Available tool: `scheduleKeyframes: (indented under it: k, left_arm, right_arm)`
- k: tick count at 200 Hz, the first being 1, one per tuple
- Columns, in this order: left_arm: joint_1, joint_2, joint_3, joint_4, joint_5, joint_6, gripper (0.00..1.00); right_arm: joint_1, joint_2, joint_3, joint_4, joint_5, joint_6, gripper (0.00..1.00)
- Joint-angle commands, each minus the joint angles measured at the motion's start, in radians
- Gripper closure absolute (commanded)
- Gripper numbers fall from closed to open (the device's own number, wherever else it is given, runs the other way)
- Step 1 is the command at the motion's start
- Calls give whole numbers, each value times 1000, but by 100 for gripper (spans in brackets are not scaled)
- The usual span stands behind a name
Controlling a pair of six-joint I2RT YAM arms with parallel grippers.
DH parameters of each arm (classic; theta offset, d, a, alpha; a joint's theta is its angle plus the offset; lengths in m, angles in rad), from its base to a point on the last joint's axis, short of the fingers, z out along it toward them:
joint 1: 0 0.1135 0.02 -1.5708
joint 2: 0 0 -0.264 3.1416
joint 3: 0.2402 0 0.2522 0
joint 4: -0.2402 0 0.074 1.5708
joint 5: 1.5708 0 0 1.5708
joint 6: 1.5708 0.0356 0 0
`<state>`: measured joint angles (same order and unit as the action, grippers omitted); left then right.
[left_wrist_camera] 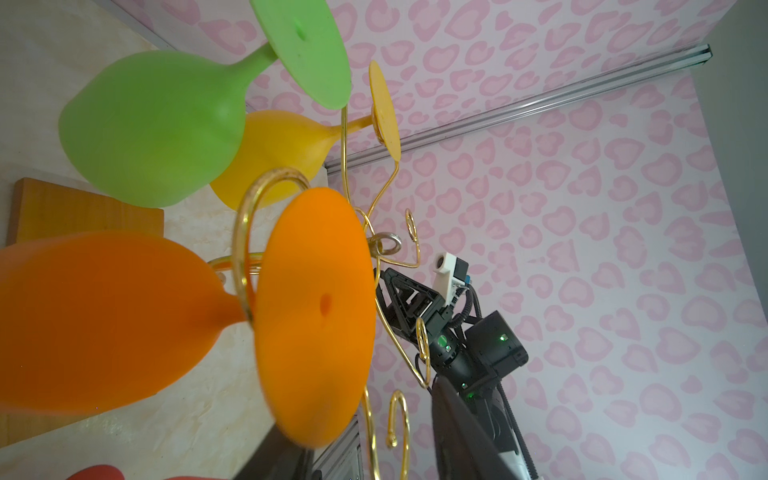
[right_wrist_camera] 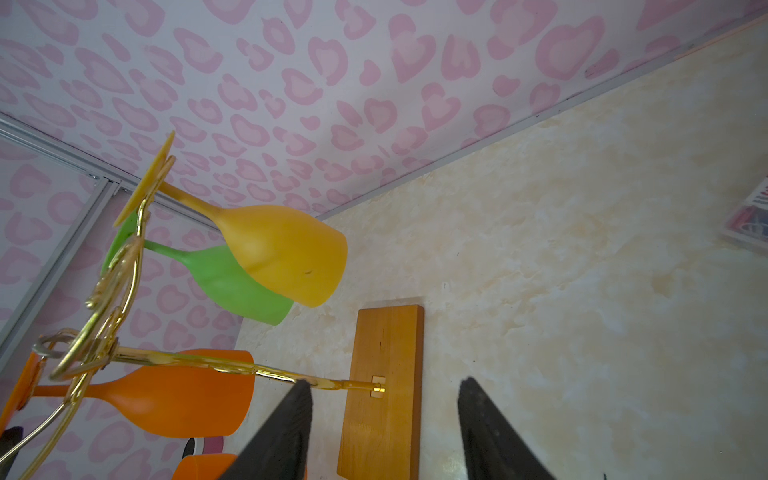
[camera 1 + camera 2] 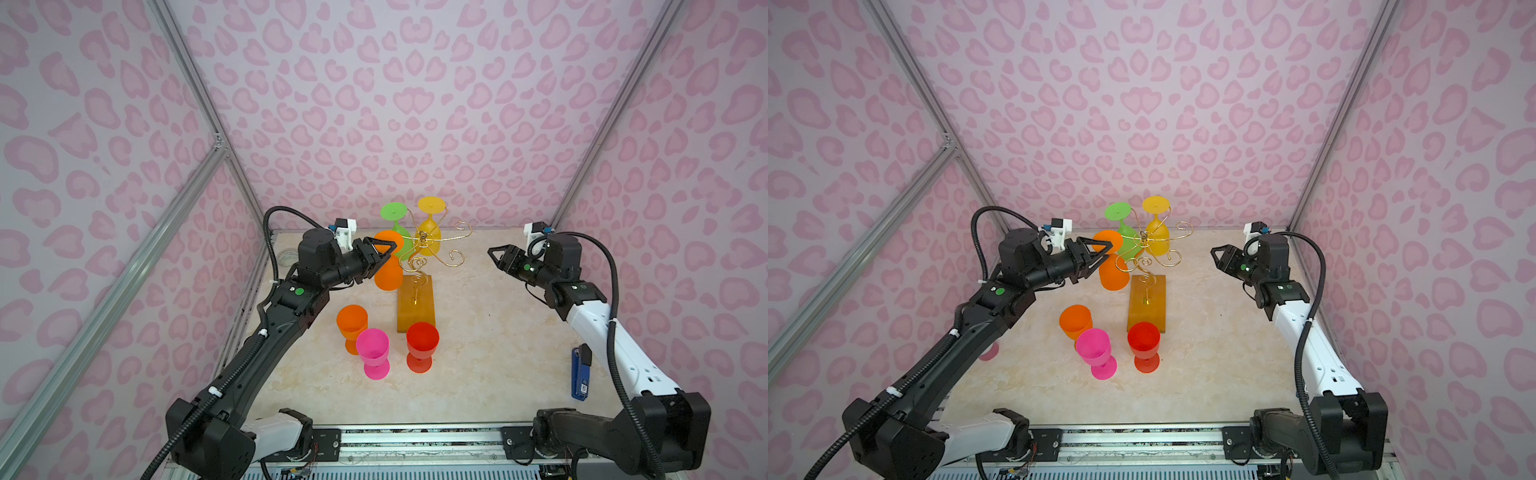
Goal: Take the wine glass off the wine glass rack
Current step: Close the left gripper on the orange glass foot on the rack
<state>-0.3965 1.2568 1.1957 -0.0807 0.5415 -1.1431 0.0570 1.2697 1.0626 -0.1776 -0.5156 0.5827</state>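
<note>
Your left hand [image 3: 384, 254] straddles the hung orange wine glass [image 3: 388, 277], clamp unclear; skewed pull could topple the rack [image 3: 415, 309]

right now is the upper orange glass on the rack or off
On the rack: orange glass hangs upside down, stem in its gold loop.

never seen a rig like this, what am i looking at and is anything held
Two robot arms stand at a table. Two pictures look down from overhead; the other two come from cameras on each arm's wrist. A gold wire rack carries an orange glass, a green glass and a yellow glass, hung upside down. Three more stand on the table: orange cup, pink cup, red cup. The left gripper is at the hanging orange glass's stem; a firm grip isn't clear. The right gripper is open, empty.
</note>
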Motion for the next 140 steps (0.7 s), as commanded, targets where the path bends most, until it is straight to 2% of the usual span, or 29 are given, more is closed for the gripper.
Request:
scheduleKeyframes:
  k: [1,44,65,71,140]
  left_arm:
    - [0,7,13,26,-7,8,56]
    - [0,8,25,-4,-28,29,63]
    - [1,13,30,-7,-26,31,63]
    - [0,13,30,-8,-26,32,67]
    - [1,18,27,-18,-32,27,70]
  right_arm:
    - [0,6,-6,36,-4,0,43]
    - [-2,11,-4,38,-9,1,43]
    - [-3,12,-3,40,-10,3,43]
    - [-3,14,-3,41,-12,3,43]
    - [-10,16,-10,44,-18,4,43]
